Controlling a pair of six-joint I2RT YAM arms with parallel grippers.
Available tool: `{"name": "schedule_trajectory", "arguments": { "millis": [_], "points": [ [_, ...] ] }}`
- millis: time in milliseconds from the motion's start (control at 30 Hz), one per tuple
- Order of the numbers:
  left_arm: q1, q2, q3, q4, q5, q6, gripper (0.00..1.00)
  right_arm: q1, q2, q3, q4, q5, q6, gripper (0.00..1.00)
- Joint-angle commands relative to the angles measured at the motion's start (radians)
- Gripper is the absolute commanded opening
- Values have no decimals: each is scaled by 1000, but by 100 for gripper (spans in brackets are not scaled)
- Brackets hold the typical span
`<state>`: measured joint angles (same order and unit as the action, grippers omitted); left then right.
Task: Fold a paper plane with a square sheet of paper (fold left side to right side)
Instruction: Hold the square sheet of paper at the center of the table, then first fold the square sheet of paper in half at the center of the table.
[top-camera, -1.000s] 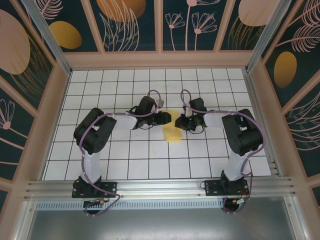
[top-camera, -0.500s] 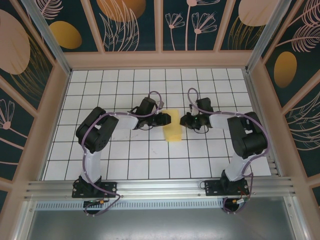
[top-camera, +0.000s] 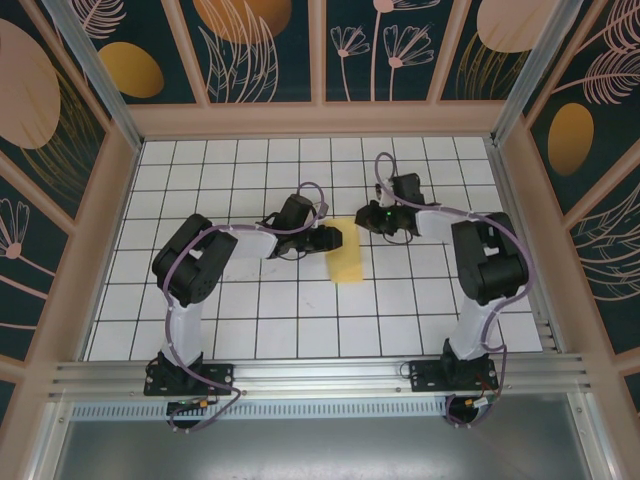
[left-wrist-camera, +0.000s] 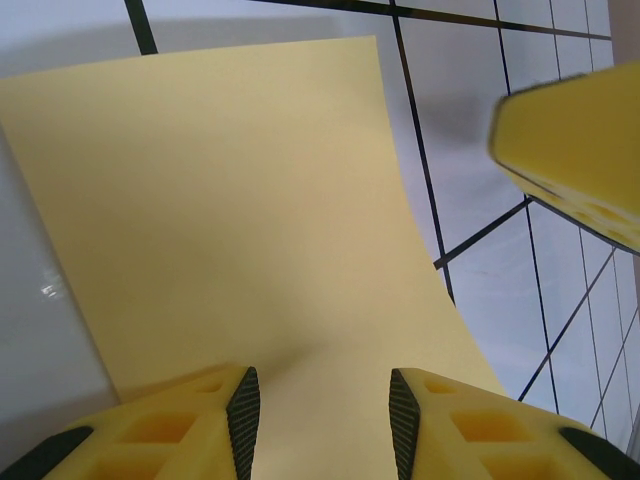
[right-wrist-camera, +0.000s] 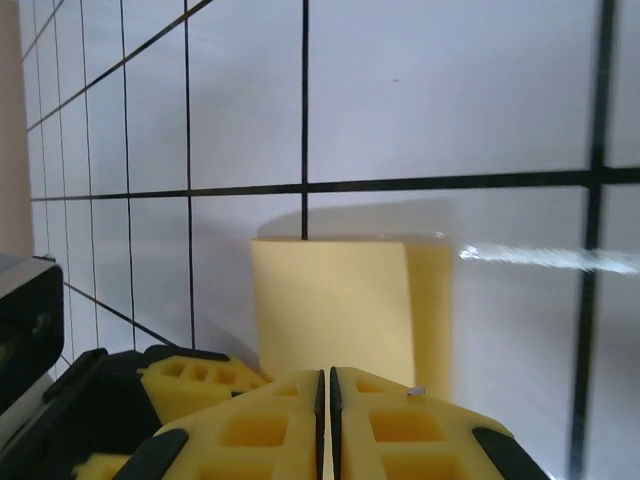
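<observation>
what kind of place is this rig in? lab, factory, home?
Most likely a lab test cell, not a home: a white grid-tiled table boxed in by printed leaf-pattern wall panels, with the left arm and right arm bolted to an aluminium rail at its near edge.

Left hand (left-wrist-camera: 320, 405) (jaws apart) over paper (left-wrist-camera: 240, 200).

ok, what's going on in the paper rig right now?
The two arms are partway through folding a paper plane. The yellow sheet lies on the grid table as a narrow strip, apparently already folded in half. The left gripper is at the sheet's left edge, jaws apart with paper showing between them; whether it presses down is unclear. The right gripper hovers just off the sheet's far end, jaws shut and empty.
</observation>
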<state>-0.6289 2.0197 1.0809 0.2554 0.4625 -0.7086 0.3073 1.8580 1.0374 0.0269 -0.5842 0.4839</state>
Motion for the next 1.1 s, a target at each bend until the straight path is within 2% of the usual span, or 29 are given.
{"name": "schedule_trajectory", "arguments": {
  "millis": [0,267,667,1067],
  "points": [
    [-6,44,7,-65,-41,20,42,23,61,75,-8,-25,-13,14],
    [-9,32,9,-59,-35,21,42,42,199,154,-57,-19,-29,14],
    [-11,-105,-35,-10,-4,26,47,49,244,153,-129,48,-51,14],
    [-26,-41,-16,-8,36,30,46,66,261,183,-175,89,-56,14]
  ]
}}
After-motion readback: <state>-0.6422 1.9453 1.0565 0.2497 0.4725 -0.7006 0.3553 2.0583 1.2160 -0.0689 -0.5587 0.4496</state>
